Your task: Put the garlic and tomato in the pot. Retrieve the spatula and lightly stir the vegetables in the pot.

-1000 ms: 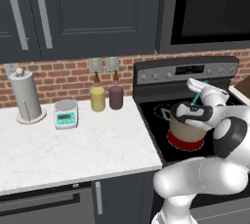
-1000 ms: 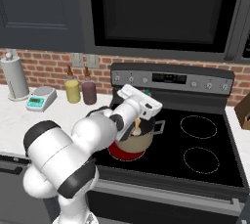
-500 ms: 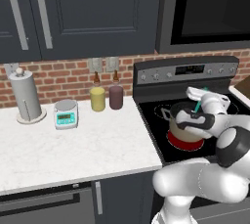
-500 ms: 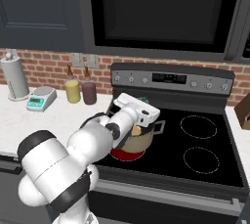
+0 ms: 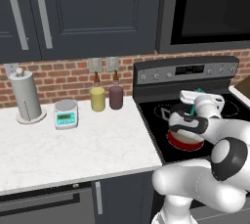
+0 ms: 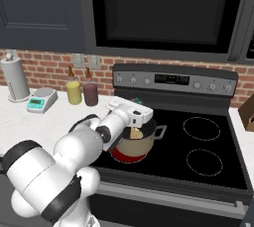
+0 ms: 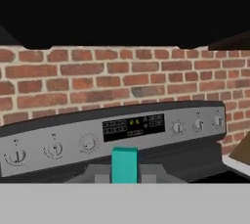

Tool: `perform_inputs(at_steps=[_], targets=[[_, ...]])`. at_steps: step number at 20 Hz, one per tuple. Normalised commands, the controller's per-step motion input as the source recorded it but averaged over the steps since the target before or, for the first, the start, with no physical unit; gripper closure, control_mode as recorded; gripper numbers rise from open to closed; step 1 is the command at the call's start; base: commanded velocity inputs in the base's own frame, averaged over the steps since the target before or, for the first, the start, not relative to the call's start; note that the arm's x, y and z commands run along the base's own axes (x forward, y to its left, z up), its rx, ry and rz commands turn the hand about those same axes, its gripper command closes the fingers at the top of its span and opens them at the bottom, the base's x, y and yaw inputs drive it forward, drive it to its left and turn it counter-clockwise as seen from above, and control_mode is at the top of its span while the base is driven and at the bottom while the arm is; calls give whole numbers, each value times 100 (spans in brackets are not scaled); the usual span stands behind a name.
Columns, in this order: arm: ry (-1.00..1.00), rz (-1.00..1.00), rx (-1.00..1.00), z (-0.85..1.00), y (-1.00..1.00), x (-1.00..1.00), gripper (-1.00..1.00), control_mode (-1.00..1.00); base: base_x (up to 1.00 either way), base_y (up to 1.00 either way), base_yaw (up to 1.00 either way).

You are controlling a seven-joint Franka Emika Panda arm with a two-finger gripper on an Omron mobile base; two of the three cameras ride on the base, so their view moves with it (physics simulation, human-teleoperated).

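The beige pot (image 6: 140, 145) stands on the stove's front left burner, which glows red (image 6: 124, 155). My gripper (image 5: 195, 108) hangs over the pot (image 5: 181, 135), shut on the teal handle of the spatula (image 5: 196, 104). The spatula's yellow blade (image 6: 135, 133) dips inside the pot near its rim. In the hand view the handle's teal end (image 7: 124, 163) sticks up between my fingertips, with the stove's control panel (image 7: 132, 126) and brick wall behind. The garlic and tomato are hidden inside the pot, behind its wall and my arm.
On the white counter (image 5: 73, 145) left of the stove stand a yellow bottle (image 5: 97, 98), a maroon bottle (image 5: 116, 96), a small scale (image 5: 66, 114) and a paper towel roll (image 5: 24, 96). Two unlit burners (image 6: 201, 128) lie to the right. Dark cabinets and a microwave hang overhead.
My hand has tipped and sunk a little over the pot, carrying the spatula handle with it. The yellow blade has slid slightly left inside the pot. Jaws stay shut.
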Motion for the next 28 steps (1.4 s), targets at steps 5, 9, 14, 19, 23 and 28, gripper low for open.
perform_inputs(at_steps=[5,9,14,19,23,28], targets=[[-13,0,0,0,40,28,100,-100,0,0,0],[-21,0,-1,-17,10,14,100,-100,0,0,0],[-21,0,-8,-55,0,-3,100,-100,0,0,0],[-22,0,-13,-75,-1,-1,100,-100,0,0,0],[-12,-3,-14,-84,-9,11,100,-100,0,0,0],[-10,-2,-13,-88,-2,11,100,-100,0,0,0]])
